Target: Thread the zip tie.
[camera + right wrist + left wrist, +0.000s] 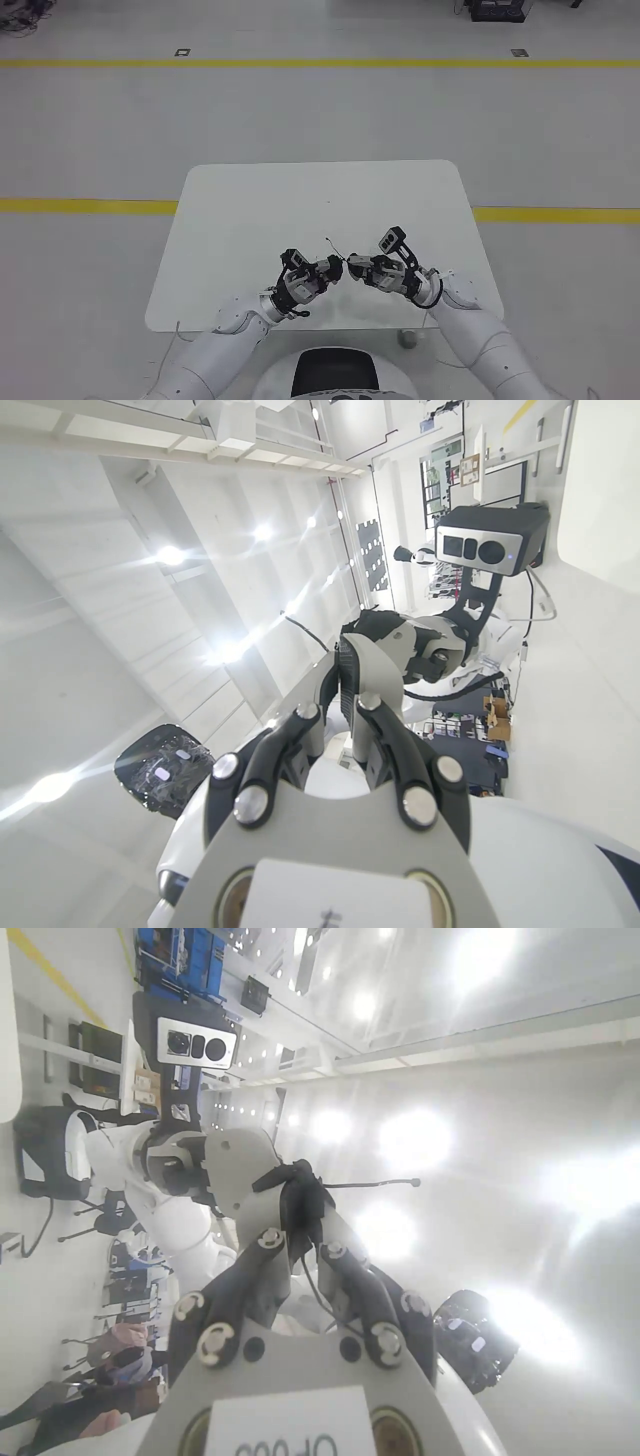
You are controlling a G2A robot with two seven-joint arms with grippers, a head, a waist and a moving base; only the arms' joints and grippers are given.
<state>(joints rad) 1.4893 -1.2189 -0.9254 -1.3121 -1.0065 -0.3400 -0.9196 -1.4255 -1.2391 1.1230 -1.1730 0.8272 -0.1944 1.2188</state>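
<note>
A thin black zip tie (333, 247) is held above the front middle of the white table (320, 195), its free end slanting away from me. My left gripper (338, 266) and right gripper (352, 264) meet tip to tip there. In the left wrist view the left gripper (300, 1193) is shut on the zip tie (370, 1185), whose small head sticks out past the fingers, and the right gripper (265, 1183) presses in close beside it. In the right wrist view the right gripper (342, 652) is shut on the zip tie (305, 631), with the left gripper (372, 620) just behind.
The table's front edge (300, 328) runs under both forearms. The tabletop stretches bare beyond the grippers. Yellow floor lines (90, 206) run past the table's sides.
</note>
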